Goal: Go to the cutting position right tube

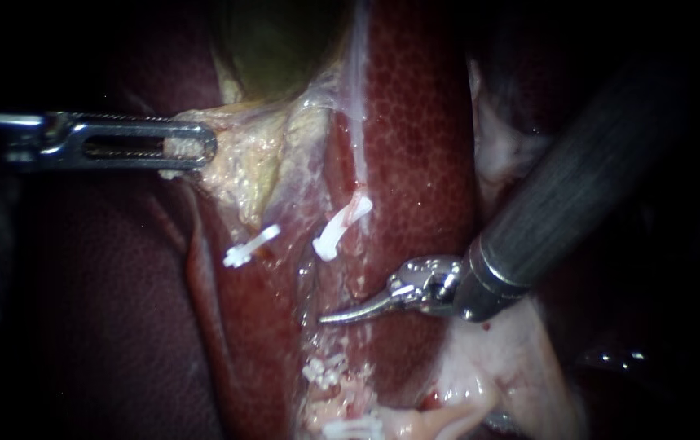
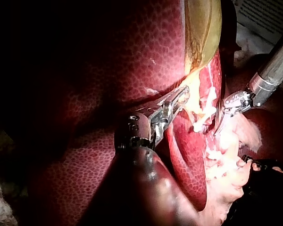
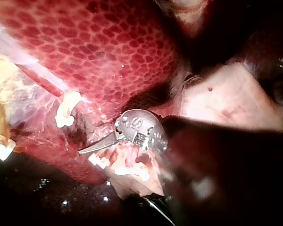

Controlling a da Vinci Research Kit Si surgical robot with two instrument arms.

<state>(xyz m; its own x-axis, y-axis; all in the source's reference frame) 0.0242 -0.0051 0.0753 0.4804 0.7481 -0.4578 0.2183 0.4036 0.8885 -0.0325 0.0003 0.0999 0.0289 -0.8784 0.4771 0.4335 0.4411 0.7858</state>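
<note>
Liver (image 1: pixel 423 122) — clip (image 1: pixel 341 224) above right tool (image 1: pixel 335 316)

Bright polished metal gleams on my left instrument (image 1: pixel 191 147), its ridged jaws clamped on wet, fibrous tissue (image 1: pixel 239 163). My right instrument (image 1: pixel 341 316) pairs a mirror-smooth metal tip with a matt, finely grained dark shaft. Ahead of that tip, matt white plastic-looking clips (image 1: pixel 250 246) lie beside the glossy, mottled liver (image 1: pixel 423 147).
</note>
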